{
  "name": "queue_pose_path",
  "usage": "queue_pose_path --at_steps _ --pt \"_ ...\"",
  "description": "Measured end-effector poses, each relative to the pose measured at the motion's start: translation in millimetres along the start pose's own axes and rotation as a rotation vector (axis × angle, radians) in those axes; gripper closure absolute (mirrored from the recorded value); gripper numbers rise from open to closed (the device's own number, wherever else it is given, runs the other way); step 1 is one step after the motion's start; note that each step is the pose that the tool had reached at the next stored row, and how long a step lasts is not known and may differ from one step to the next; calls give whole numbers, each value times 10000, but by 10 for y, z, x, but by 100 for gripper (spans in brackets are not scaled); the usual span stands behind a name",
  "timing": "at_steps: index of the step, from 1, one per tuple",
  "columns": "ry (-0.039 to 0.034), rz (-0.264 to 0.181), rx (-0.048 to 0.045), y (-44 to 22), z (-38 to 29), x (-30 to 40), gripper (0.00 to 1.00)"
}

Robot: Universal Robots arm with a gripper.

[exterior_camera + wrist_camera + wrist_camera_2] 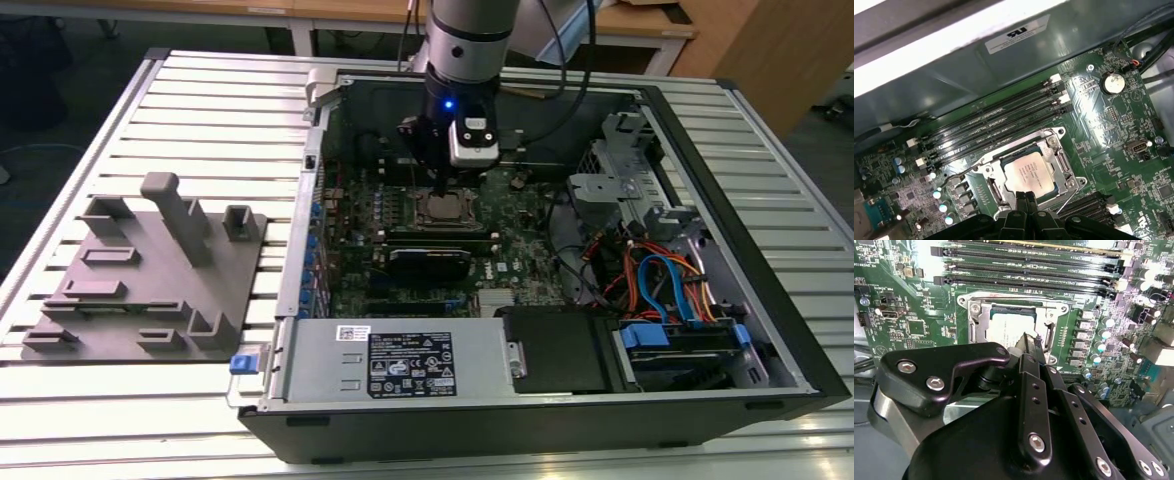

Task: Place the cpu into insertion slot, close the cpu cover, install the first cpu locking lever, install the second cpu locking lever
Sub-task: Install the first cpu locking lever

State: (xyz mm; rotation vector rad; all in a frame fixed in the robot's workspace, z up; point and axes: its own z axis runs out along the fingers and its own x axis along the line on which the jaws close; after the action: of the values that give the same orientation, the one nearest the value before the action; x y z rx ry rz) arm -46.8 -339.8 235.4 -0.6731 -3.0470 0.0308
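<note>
The gripper is reaching down into the open computer case, its two fingers pressed together with nothing showing between them, tips at the edge of the socket. The chip is lying flat in that socket, and the cover frame is lying closed around it. A thin wire lever is angling out beside it.
</note>
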Motion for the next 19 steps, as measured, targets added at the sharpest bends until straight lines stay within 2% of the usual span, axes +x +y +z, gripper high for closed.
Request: queue_pose_path --at_steps 10,13,15,19 --pt "-68 -95 -79 -6 -74 11 90" --pt "-54 -130 -189 -6 -81 11 90" --pt "-25 -320 -253 -6 -81 12 90" --pt "-31 -1037 -246 -6 -77 11 90"
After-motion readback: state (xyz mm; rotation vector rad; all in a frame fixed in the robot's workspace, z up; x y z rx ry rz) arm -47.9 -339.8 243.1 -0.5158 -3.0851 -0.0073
